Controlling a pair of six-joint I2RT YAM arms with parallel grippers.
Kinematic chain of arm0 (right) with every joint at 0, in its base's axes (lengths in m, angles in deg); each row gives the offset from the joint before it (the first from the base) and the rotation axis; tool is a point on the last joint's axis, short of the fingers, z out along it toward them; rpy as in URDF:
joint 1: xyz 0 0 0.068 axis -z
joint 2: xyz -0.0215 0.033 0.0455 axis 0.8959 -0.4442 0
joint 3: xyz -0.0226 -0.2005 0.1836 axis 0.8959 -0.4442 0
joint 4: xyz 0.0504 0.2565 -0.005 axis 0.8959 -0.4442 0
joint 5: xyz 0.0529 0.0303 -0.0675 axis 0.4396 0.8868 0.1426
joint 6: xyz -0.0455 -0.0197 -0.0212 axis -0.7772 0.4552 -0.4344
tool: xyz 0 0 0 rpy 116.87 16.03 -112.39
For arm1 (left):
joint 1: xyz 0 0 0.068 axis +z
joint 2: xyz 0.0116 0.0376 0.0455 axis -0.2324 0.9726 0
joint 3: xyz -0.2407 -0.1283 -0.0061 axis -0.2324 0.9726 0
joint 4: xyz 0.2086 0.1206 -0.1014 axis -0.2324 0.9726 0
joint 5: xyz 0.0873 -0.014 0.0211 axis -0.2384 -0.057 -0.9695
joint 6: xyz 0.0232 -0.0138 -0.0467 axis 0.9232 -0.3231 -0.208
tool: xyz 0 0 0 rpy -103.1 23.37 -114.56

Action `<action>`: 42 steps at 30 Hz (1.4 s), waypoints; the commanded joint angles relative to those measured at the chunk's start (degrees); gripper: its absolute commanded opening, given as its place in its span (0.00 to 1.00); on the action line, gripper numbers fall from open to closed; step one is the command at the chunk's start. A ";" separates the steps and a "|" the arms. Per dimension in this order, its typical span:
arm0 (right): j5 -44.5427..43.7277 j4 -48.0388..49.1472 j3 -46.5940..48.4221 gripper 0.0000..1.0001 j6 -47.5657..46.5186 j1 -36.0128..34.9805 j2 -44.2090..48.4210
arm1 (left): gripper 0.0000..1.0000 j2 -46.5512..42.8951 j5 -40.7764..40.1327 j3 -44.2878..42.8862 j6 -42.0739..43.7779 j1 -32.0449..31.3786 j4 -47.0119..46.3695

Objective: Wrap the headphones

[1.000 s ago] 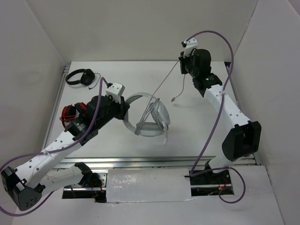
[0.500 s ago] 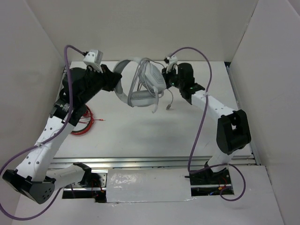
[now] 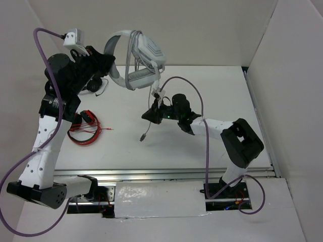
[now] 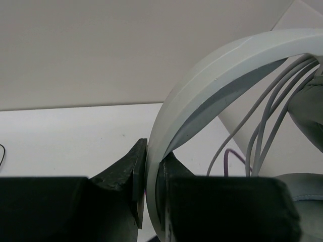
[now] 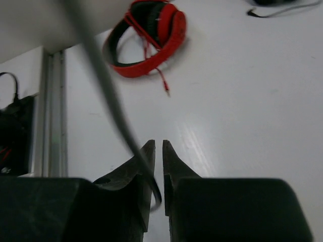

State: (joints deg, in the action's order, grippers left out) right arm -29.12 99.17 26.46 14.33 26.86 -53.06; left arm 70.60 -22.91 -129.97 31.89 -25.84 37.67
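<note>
The light grey headphones (image 3: 144,53) hang high in the air at the back left. My left gripper (image 3: 112,68) is shut on their wide headband (image 4: 212,75), which is pinched between the jaws in the left wrist view. Several turns of thin grey cable (image 4: 262,126) cross the headband. The cable (image 3: 154,93) drops from the earcups to my right gripper (image 3: 145,116), low over the table's middle. That gripper is slightly open around the cable (image 5: 108,91), which slips between the jaws. The metal plug (image 3: 143,137) dangles below it.
Red headphones (image 3: 83,123) with red wire lie on the table at the left and also show in the right wrist view (image 5: 146,35). Small black headphones (image 3: 96,83) lie at the back left, partly behind my left arm. White walls enclose the table.
My left arm has lifted the headphones up and toward the back left. My right gripper has come down from the back right to the middle of the table, with the cable in its jaws.
</note>
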 commanded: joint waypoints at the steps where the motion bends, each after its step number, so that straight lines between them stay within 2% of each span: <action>1: 9.16 15.51 -1.91 0.20 1.53 -2.60 0.19 | 0.00 0.68 0.83 -5.24 -4.72 1.33 -4.81; 5: 15.59 21.77 -2.35 0.21 3.81 -5.32 -2.10 | 0.00 1.74 -0.84 -7.17 -5.60 1.94 -4.55; 6: 15.95 23.17 -2.27 0.20 4.25 -6.72 -2.46 | 0.00 1.74 -0.93 -7.61 -5.60 2.21 -4.81; 7: 16.12 23.80 -2.27 0.15 4.17 -7.60 -2.63 | 0.00 2.26 -1.02 -7.79 -5.77 2.21 -4.99; 9: 15.16 24.76 -2.44 0.10 4.17 -9.18 -2.72 | 0.00 2.88 -1.02 -9.19 -5.78 2.30 -4.46; 12: 10.51 24.15 -3.67 0.14 2.86 -10.42 -1.58 | 0.00 4.11 -1.37 -11.47 -5.51 2.38 -2.97; 16: 9.62 23.55 -4.72 0.00 2.16 -11.12 0.08 | 0.00 3.33 -5.22 -11.22 -6.22 2.21 -3.58; 18: 5.95 21.01 -6.21 0.00 0.67 -12.96 3.49 | 0.00 3.06 -8.75 -10.35 -5.87 1.69 -3.50; 20: 0.60 17.49 -7.09 0.00 -2.06 -15.07 6.84 | 0.00 3.06 -13.48 -9.38 -4.90 1.07 -3.14; 21: -6.83 15.30 -7.53 0.00 -3.03 -15.86 8.95 | 0.00 3.06 -18.11 -8.33 -4.38 0.46 -2.71; 23: -15.38 8.36 -8.85 0.00 -6.88 -17.44 15.71 | 0.00 3.67 -23.67 -6.74 -3.84 -0.16 -1.56; 24: -24.82 5.55 -8.86 0.00 -7.95 -19.28 17.91 | 0.00 3.93 -28.74 -5.52 -4.10 -0.43 -1.13; 26: -30.43 -3.15 -7.63 0.00 -10.94 -20.61 22.75 | 0.00 5.60 -33.08 -4.45 -5.50 -0.87 0.72; 30: -42.81 -16.50 -1.41 0.00 -13.65 -23.86 25.23 | 0.00 10.86 -40.55 -3.92 -7.18 -2.62 4.15; 31: -52.59 -18.45 0.09 0.00 -15.15 -24.65 24.88 | 0.00 11.58 -44.31 -3.66 -7.01 -3.58 4.67; 33: -64.76 -21.79 3.86 0.00 -20.40 -26.32 23.04 | 0.00 13.42 -48.63 -2.35 -6.92 -5.34 6.43; 34: -69.61 -22.42 5.02 0.00 -22.44 -27.11 22.07 | 0.00 13.86 -51.53 -1.99 -6.57 -5.87 6.87; 35: -78.53 -22.25 5.99 0.00 -24.11 -27.21 20.15 | 0.00 14.39 -53.03 -1.38 -6.92 -6.83 8.62; 38: -88.68 -17.88 8.46 0.00 -33.07 -26.77 17.76 | 0.00 15.80 -57.79 0.99 -6.22 -9.29 10.21; 41: -93.46 -14.25 9.51 0.00 -43.44 -25.72 15.21 | 0.00 17.29 -59.55 3.37 -4.47 -11.85 11.62; 42: -93.73 -4.77 9.86 0.00 -48.42 -25.37 14.34 | 0.00 17.73 -59.81 3.98 -3.24 -12.64 11.71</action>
State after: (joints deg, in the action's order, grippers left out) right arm -110.03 83.19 33.08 -19.51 0.67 -37.48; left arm 89.33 -76.85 -125.38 28.61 -36.47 53.72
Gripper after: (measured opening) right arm 0.038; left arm 0.233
